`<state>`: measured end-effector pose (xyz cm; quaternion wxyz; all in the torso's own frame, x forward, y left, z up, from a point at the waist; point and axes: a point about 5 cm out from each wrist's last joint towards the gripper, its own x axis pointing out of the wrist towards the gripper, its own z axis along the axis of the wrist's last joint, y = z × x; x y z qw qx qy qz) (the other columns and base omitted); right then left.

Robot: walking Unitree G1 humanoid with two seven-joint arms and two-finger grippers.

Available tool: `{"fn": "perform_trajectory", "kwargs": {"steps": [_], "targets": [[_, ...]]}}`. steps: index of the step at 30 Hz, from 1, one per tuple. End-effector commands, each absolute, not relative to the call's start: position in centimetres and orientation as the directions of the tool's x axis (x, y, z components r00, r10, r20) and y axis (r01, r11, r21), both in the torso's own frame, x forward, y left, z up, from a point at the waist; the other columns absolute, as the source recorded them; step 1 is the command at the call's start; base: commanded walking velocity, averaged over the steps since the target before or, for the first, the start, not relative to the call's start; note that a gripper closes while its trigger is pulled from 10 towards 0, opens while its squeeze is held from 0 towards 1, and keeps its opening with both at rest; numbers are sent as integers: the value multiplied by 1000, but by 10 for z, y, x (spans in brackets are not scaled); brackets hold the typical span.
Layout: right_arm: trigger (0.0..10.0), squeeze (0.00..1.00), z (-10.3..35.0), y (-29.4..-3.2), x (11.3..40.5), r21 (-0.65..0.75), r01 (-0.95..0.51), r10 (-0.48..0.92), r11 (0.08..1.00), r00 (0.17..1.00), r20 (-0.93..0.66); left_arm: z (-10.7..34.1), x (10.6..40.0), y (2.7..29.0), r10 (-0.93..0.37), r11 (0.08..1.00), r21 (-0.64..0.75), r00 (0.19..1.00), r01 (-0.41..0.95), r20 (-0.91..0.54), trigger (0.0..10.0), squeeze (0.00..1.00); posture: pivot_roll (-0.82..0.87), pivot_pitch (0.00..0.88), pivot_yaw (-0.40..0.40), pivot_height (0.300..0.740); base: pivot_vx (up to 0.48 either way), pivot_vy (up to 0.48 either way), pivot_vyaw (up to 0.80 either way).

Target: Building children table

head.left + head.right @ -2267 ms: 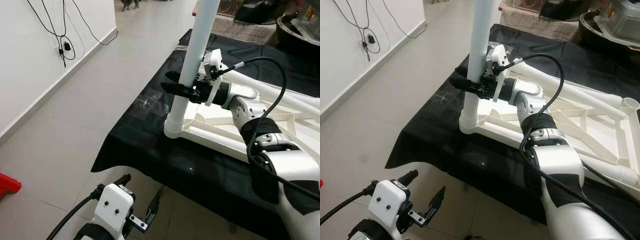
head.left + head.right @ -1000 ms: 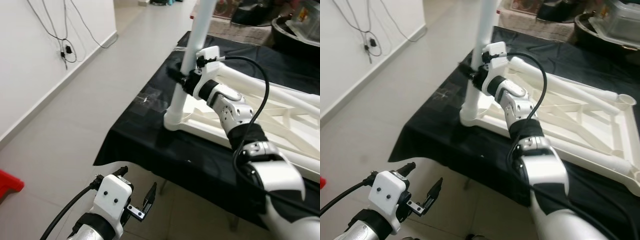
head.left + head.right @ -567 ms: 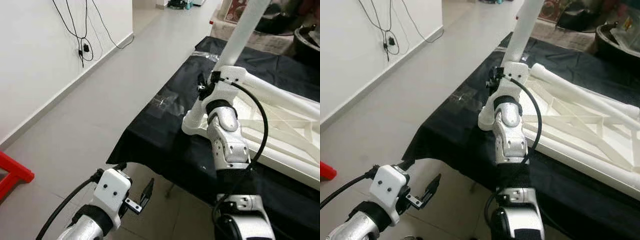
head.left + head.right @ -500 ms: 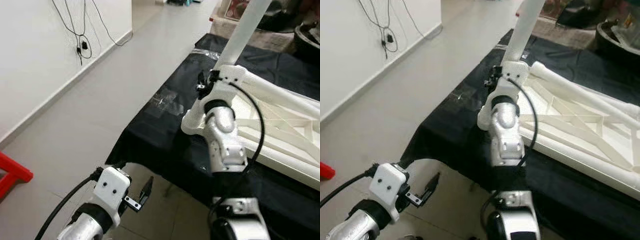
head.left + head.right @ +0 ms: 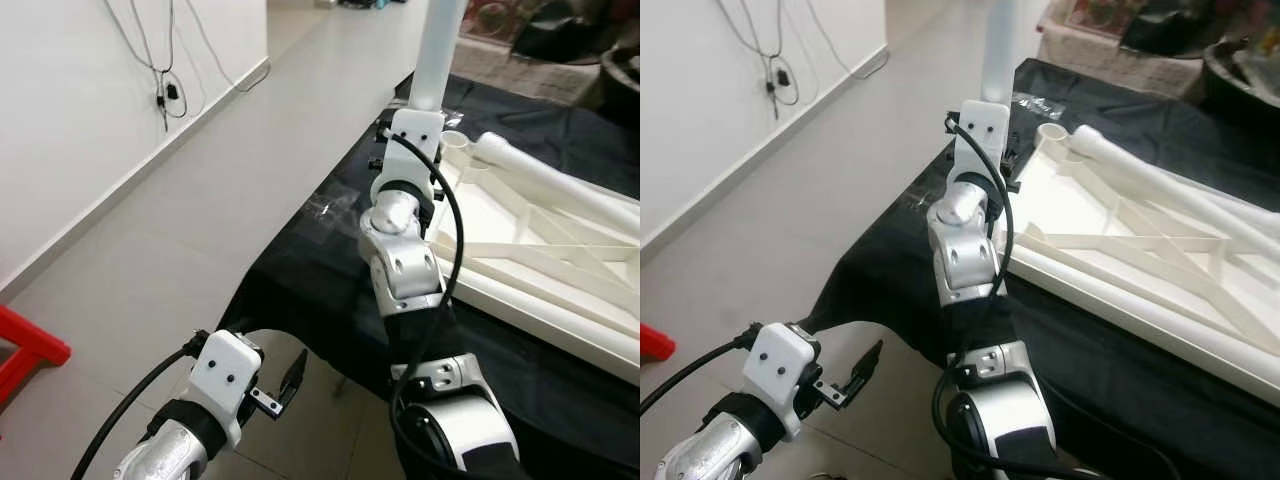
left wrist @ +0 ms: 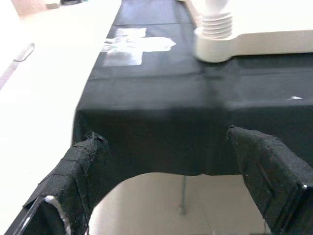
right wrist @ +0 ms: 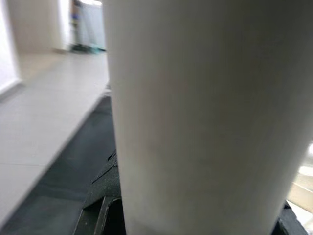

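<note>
A white table top (image 5: 540, 240) lies upside down on a black cloth (image 5: 320, 260). A white table leg (image 5: 437, 50) stands upright in its near left corner socket (image 6: 215, 29), where some screw threads show. My right gripper (image 7: 195, 215) is shut on the table leg a little above the socket, its black fingers (image 7: 100, 198) on either side. Its wrist (image 5: 400, 200) faces me and hides the fingers in the head views. My left gripper (image 6: 171, 176) hangs open and holds nothing, low in front of the table edge (image 5: 270, 385).
A second white leg (image 5: 560, 180) lies along the far side of the table top. Clear tape (image 6: 132, 46) sticks to the cloth near the corner. Cables (image 5: 165, 60) hang on the left wall, and a red object (image 5: 25, 350) sits on the floor. Open tiled floor stretches left.
The head view has shifted. My right arm has swung from the leg's right side round to its near side, still shut on it. The left gripper hangs as before.
</note>
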<state>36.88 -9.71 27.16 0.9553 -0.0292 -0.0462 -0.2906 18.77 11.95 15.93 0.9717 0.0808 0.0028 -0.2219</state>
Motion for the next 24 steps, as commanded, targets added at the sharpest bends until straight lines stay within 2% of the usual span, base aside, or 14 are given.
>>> {"fn": "perform_trajectory", "kwargs": {"steps": [1,8,15,17,19,21,22,23,24], "targets": [[10000,0,226,-113,366,-76,663,-667,745,736,-116,155,186,119,-446,881,150,893,449,-59,10000,0,143,156,-97,740,0,0,0],[10000,0,215,-114,366,15,706,-680,708,688,-253,154,186,118,-450,879,148,891,454,-56,10000,0,149,155,-96,740,0,0,0],[10000,0,202,-120,370,50,681,-621,731,693,-367,153,185,118,-457,875,152,887,461,-59,10000,0,148,161,-95,740,0,0,0],[10000,0,199,-116,376,131,554,-485,822,802,-348,154,185,117,-458,874,152,887,461,-59,10000,0,145,163,-93,740,0,0,0],[10000,0,197,-100,381,240,325,-248,915,921,-300,154,185,117,-460,873,152,886,463,-58,10000,0,145,163,-93,740,0,0,0],[10000,0,197,-100,381,240,325,-248,915,921,-300,154,185,117,-460,873,152,886,463,-58,10000,0,145,163,-93,740,0,0,0],[10000,0,195,-95,381,276,265,-180,924,937,-298,154,185,116,-461,873,152,886,464,-58,10000,0,145,163,-93,740,0,0,0],[10000,0,195,-95,381,276,265,-180,924,937,-298,154,185,116,-461,873,152,886,464,-58,10000,0,145,163,-93,740,0,0,0],[10000,0,190,-91,381,278,179,-95,944,952,-290,154,185,117,-461,872,153,885,465,-58,10000,0,146,169,-89,740,0,0,0]]}}
